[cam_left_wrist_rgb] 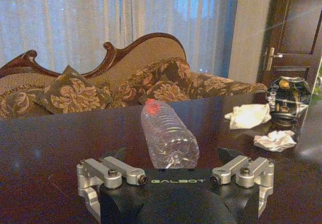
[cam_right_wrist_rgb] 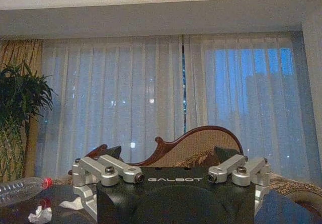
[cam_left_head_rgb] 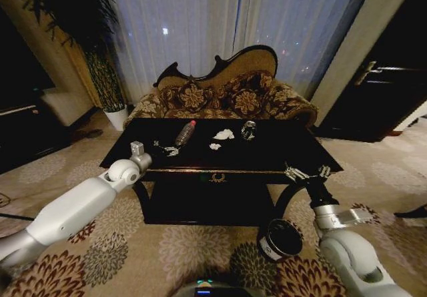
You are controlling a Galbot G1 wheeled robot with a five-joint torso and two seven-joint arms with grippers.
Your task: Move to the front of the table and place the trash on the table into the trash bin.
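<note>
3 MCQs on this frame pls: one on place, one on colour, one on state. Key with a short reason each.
1. Where is the trash bin?
A. on the table
B. on the carpet at the table's front right corner
C. on the sofa

2. What colour is the bottle cap?
A. red
B. blue
C. green

3. How does the left tool stand?
A. shut on the bottle
B. shut on a paper wad
C. open, just short of the bottle

Key: 1 B, it stands on the floor near the right tool, below the table top. 2 A, the cap shows red. 3 C, the fingers are spread with the bottle's base ahead of them.
</note>
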